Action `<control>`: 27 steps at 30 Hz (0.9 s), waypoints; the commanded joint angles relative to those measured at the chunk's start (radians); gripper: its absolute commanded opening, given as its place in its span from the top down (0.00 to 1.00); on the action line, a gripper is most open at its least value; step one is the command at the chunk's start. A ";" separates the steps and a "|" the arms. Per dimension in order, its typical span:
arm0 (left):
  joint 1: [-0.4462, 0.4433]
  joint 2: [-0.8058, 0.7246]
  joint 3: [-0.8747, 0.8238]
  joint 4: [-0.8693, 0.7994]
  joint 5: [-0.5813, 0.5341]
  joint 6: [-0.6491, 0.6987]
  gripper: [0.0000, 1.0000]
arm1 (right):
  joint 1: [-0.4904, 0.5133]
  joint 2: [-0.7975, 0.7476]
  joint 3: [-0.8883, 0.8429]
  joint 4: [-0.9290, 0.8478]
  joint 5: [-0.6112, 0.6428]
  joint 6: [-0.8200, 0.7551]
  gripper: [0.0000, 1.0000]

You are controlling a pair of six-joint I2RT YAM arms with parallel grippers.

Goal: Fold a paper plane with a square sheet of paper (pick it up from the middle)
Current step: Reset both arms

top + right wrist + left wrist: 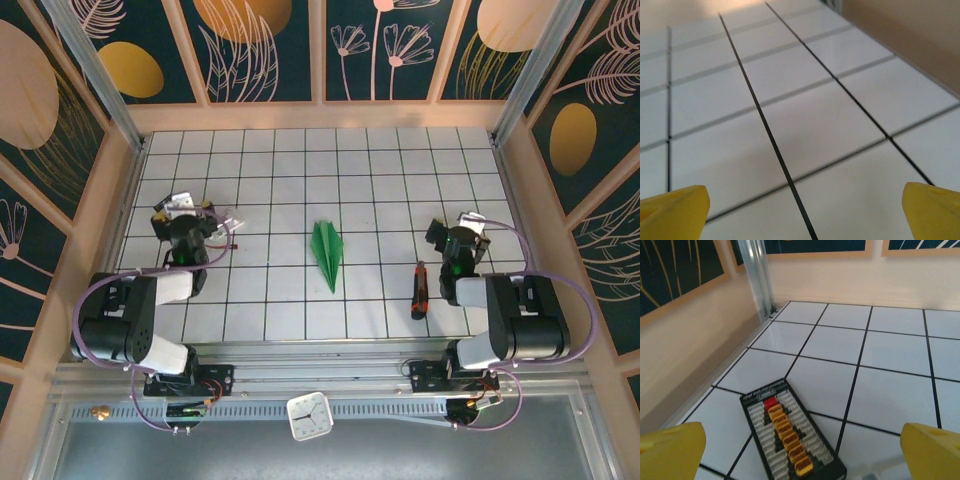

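Clock (309,416) sits on the near rail between the arm bases. On my counter (290,320) a red-and-black utility knife lies right of the paper plane (327,253), which rests flat mid-grid, well apart from both arms. Left end effector (800,452) and right end effector (802,210) hang released and empty, with a connector board (790,437) just beyond the left fingers.

Nothing legible anywhere. Along the top edge of the black connector tray (762,393), a line of small pale print, too blurred to read. On the face of the white clock (309,416) by the near rail, tiny dark hour marks — too small to tell as numerals.
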 commanded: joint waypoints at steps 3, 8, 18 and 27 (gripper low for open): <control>0.055 0.030 -0.164 0.382 0.160 -0.050 0.01 | -0.108 -0.009 -0.127 0.445 -0.210 -0.017 0.01; 0.059 0.059 -0.160 0.399 0.192 -0.040 0.01 | -0.106 0.065 -0.152 0.555 -0.292 -0.051 0.01; 0.060 0.047 -0.243 0.535 0.156 -0.048 0.01 | -0.030 0.133 -0.089 0.503 -0.148 -0.099 0.01; 0.060 0.052 -0.186 0.436 0.173 -0.043 0.01 | -0.030 0.137 -0.085 0.500 -0.154 -0.098 0.01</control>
